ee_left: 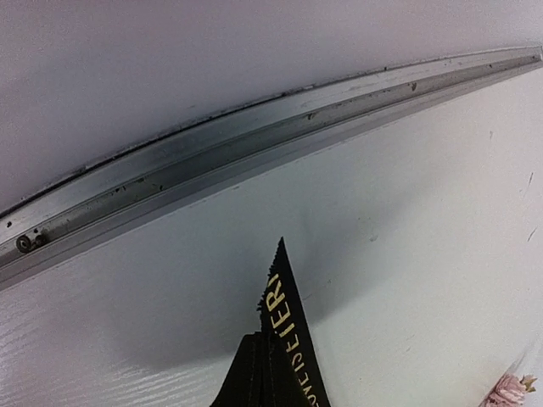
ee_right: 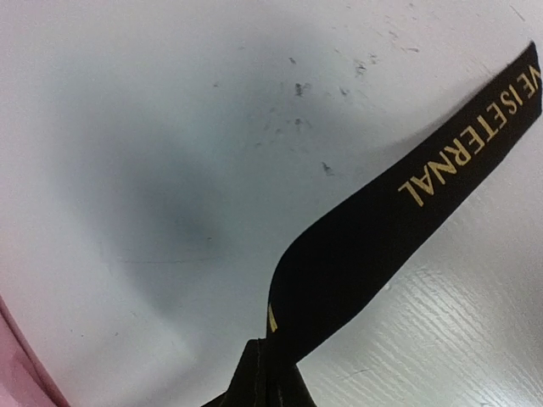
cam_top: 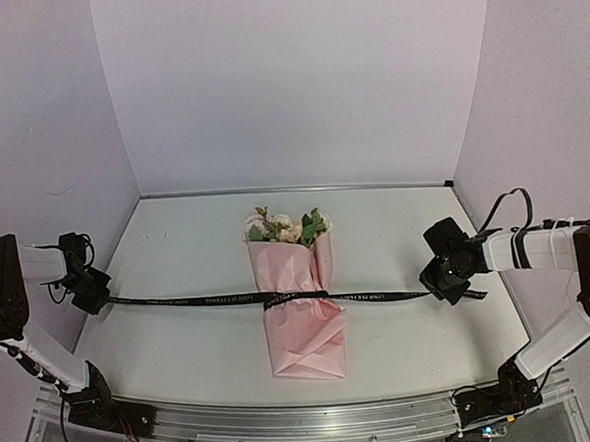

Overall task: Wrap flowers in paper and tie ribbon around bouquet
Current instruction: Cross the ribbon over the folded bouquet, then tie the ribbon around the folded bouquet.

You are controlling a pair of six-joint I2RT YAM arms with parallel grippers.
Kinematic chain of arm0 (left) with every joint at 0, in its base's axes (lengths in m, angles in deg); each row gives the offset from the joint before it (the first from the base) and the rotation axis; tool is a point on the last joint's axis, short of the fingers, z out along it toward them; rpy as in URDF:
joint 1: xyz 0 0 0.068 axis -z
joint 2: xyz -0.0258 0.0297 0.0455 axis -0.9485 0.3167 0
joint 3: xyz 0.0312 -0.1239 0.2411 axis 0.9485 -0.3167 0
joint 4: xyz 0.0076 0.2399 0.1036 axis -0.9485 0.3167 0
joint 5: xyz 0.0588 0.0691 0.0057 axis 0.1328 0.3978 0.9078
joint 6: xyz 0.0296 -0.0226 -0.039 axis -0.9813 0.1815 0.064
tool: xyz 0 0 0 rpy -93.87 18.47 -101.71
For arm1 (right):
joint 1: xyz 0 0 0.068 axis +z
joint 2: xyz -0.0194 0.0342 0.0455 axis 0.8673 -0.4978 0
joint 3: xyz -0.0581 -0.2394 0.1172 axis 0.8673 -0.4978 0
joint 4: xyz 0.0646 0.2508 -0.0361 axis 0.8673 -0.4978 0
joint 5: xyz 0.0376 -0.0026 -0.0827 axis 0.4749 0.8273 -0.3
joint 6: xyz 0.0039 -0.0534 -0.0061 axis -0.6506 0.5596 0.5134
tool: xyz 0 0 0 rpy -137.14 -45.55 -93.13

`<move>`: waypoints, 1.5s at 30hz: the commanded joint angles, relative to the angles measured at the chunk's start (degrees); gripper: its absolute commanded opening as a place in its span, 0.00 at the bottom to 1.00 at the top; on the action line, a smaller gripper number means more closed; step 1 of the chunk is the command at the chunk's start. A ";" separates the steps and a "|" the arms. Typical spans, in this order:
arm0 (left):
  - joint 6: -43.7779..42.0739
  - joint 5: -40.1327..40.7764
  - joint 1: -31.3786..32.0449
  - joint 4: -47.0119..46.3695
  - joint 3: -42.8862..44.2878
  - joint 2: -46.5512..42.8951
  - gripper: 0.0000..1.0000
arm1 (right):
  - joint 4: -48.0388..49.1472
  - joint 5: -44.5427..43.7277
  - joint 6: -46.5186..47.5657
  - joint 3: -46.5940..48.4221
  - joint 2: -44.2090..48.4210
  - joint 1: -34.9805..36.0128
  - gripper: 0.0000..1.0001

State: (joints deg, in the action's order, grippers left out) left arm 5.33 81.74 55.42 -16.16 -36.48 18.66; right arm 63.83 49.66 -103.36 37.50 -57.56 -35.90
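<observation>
Paper (cam_top: 304,331) folded round flowers (cam_top: 287,228) | ribbon (cam_top: 195,299) taut across bouquet (cam_top: 288,266), tie likely unfinished | left pincer (cam_top: 101,299), right pincer (cam_top: 442,290) grasp ribbon ends

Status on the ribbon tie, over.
Left gripper shut on ribbon end; right gripper shut on the other end. Ribbon stretched across bouquet middle. Nothing in the way.

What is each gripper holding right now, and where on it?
Both hold the ribbon: the left gripper pinches it near its left end, the right gripper near its right end, a short tail poking past each.
</observation>
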 commanded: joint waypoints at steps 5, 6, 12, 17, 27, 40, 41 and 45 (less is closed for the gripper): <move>-2.26 -0.34 6.44 -3.93 1.22 -1.33 0.34 | -3.46 1.02 4.01 7.49 -3.57 4.03 0.00; -2.19 -0.35 7.04 -3.32 1.44 -1.98 0.48 | -3.82 0.84 4.18 8.02 -3.98 4.15 0.00; 2.84 -1.32 15.97 1.92 3.52 -8.10 0.83 | -5.82 -0.79 4.61 8.70 -4.75 4.22 0.00; 22.91 -6.84 28.65 -5.69 -3.91 -13.72 0.84 | -6.59 -0.04 5.08 7.68 -2.87 4.19 0.40; 54.39 -1.33 53.23 -36.72 -13.90 -8.35 0.89 | -2.04 5.40 -4.36 0.31 6.87 12.11 0.76; 64.32 -1.37 60.98 -54.80 -11.41 8.71 0.83 | 12.77 5.22 -20.32 -4.44 2.24 22.57 0.79; 64.66 -1.36 60.97 -55.66 -11.26 9.56 0.79 | 13.69 5.38 -21.06 -4.59 1.56 22.89 0.79; 65.94 -2.11 61.01 -58.43 -10.90 12.62 0.67 | 16.79 6.18 -23.51 -4.69 -0.79 23.73 0.78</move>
State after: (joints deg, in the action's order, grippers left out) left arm 66.78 79.74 116.20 -68.97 -49.27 28.57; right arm 75.22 55.64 -122.51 33.22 -56.26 -13.17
